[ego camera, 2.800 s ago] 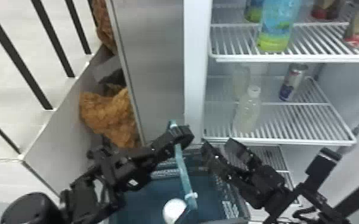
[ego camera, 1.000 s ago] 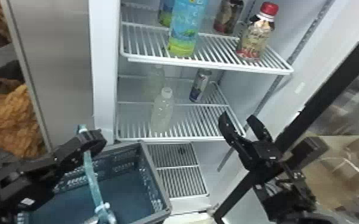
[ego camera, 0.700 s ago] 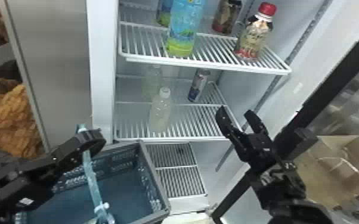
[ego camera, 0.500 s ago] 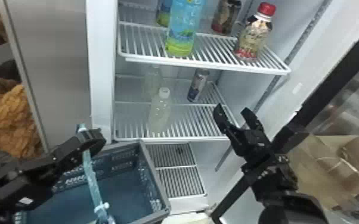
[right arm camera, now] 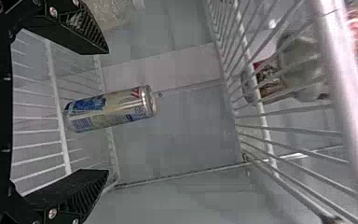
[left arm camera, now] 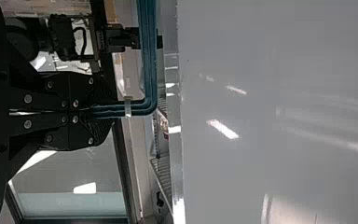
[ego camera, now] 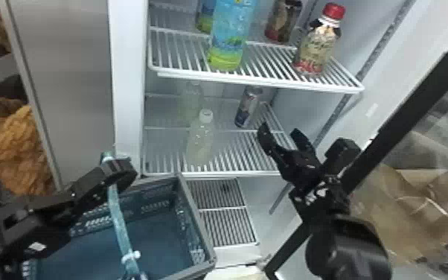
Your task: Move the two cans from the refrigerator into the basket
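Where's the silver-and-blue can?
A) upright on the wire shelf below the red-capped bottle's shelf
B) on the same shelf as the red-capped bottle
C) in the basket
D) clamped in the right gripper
A: the silver-and-blue can stands on the lower wire shelf, the right gripper open, a gap showing between can and each finger.

left pincer [ego camera: 121, 169] clamped, right pincer [ego camera: 280, 130] spread wide
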